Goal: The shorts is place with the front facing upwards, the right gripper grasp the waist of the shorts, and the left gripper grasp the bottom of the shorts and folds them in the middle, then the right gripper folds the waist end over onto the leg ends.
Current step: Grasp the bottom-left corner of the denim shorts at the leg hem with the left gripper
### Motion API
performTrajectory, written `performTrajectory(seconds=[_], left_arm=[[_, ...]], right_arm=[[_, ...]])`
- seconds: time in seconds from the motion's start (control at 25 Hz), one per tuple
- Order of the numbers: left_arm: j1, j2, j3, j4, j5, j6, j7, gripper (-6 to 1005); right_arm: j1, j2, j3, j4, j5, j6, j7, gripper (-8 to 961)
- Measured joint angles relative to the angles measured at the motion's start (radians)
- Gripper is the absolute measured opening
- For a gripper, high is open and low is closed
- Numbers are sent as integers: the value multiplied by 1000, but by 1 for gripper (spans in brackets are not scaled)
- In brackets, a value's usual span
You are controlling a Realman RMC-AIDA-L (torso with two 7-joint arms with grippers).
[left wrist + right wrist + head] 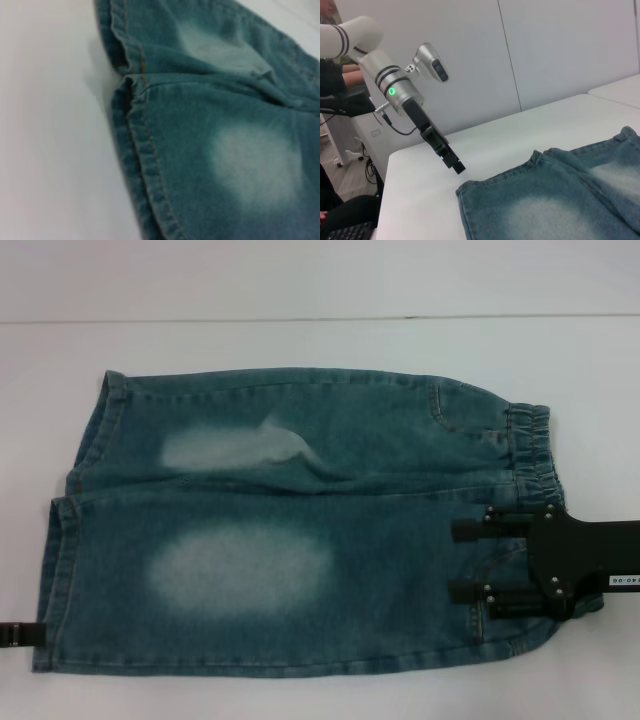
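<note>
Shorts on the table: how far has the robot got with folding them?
Done: the shorts lie flat, both legs showing. In hand: the right gripper sits open over the waist end; the left gripper hovers beside the leg hems. Left: both grasps, both folds.

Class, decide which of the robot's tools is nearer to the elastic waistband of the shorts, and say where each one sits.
Right. The right tool lies over the denim just beside the waistband. The left tool is at the opposite end, by the leg hems.

Faded denim shorts (300,530); matt white table (300,340)
</note>
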Motion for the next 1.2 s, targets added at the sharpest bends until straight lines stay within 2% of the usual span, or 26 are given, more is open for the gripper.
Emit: performTrajectory(seconds=[0.44,0.96,1.2], left_arm=[[-24,-10,71,-35,31,-62,-16,825],[-26,-11,75,-41,32,-78,-16,825],[-26,-18,76,-40,33,-82,-16,825]], right_arm=[[2,2,0,1,6,-9,2,759],[4,2,0,0,20,-10,2,759],[2,2,0,1,21,-7,2,759]])
